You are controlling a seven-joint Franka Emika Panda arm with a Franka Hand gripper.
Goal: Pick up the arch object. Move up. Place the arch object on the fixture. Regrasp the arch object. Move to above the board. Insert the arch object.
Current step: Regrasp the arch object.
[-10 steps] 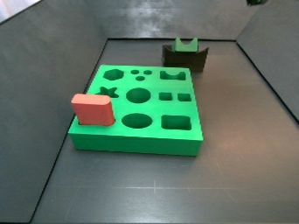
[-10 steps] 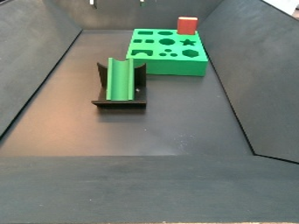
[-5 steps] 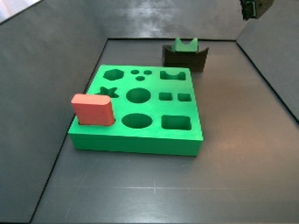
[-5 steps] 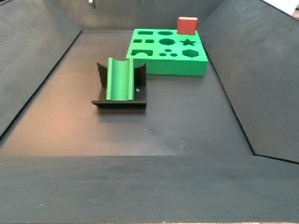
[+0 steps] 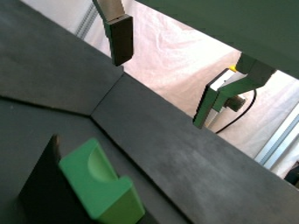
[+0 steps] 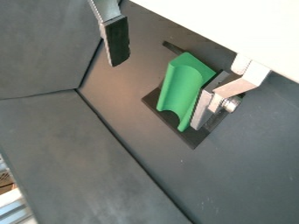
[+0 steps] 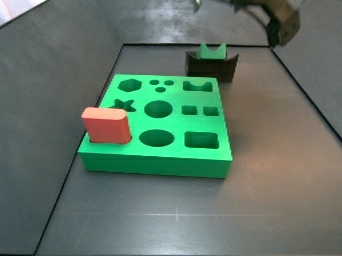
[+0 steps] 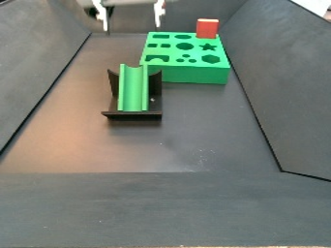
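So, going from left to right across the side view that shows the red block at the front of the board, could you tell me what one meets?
Red block on the board's left edge → board → arch object resting on the fixture → gripper, high at the upper right, its jaws blurred.

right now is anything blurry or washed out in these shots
In a side view the gripper is smeared by motion blur at the top edge; in a wrist view the background behind the fingers is pale and overexposed; arch object, fixture and board look sharp.
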